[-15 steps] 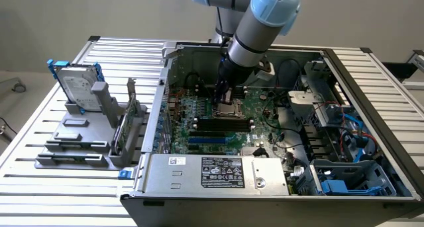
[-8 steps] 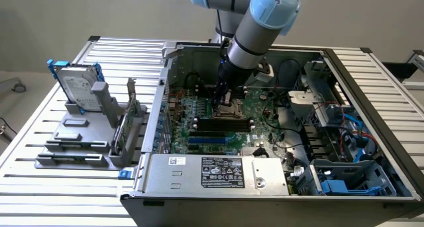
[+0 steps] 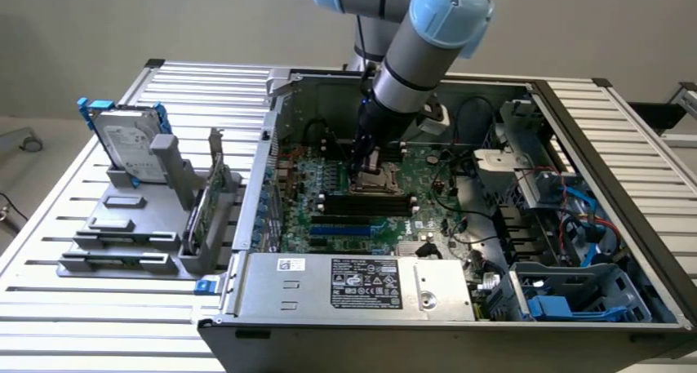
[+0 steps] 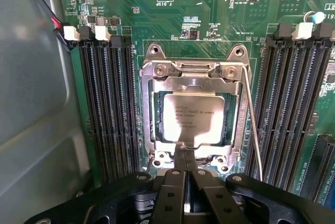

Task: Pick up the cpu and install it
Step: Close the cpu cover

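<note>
So, arm: the blue-jointed robot arm reaches down from above into the open computer case [image 3: 326, 295], which lies on its side on the slatted desk [image 3: 109, 332].
Gripper: the gripper [image 3: 368, 162] hangs low over the middle of the green motherboard [image 4: 172, 20]. In the wrist view the gripper [image 4: 186, 150] has its two dark fingers [image 4: 180, 162] pressed together, with nothing between them, and their tips sit at one edge of the chip.
Cpu: the cpu [image 4: 194, 116] lies flat inside the socket [image 4: 196, 72], silver top plate up and faint printing on it, square to the metal frame around it.
Socket: its frame sits between two banks of black memory slots [image 4: 110, 109], and a thin wire lever [image 4: 254, 130] runs along one side.
Case interior: a silver power supply [image 3: 360, 283] fills the near edge, with cables and blue plastic parts toward the exterior view's right.
Outside the case: on the exterior view's left, a hard drive [image 3: 126, 140] in a blue bracket stands upright on a grey holder [image 3: 120, 242], well apart from the gripper.
</note>
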`<move>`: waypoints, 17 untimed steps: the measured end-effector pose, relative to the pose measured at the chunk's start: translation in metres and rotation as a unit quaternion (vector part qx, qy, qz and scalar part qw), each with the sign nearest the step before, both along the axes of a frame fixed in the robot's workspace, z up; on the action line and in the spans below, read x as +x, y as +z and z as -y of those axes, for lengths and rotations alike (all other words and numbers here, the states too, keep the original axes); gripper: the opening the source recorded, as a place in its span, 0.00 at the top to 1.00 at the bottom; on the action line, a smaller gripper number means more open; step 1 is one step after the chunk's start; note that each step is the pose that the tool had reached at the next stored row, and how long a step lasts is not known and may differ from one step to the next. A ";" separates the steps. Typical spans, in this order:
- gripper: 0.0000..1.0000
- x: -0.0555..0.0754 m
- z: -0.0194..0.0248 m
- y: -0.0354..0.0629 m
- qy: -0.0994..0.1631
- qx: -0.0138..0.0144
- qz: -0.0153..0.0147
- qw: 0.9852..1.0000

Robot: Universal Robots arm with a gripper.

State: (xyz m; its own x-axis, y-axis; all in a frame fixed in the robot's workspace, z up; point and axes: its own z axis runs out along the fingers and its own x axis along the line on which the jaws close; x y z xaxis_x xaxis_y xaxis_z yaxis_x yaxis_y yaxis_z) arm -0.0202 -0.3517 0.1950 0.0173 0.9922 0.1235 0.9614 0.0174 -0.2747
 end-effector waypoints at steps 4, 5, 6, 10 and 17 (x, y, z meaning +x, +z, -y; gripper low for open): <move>0.89 -0.001 0.0005 0.0061 -0.001 -0.001 0.000 1.000; 0.89 -0.001 0.0007 0.0068 -0.002 -0.001 -0.001 1.000; 0.89 -0.002 0.0011 0.0070 -0.002 -0.001 0.000 1.000; 0.89 -0.006 0.0038 0.0076 -0.004 -0.001 -0.001 1.000; 0.89 -0.018 0.0068 0.0104 -0.006 0.000 -0.001 1.000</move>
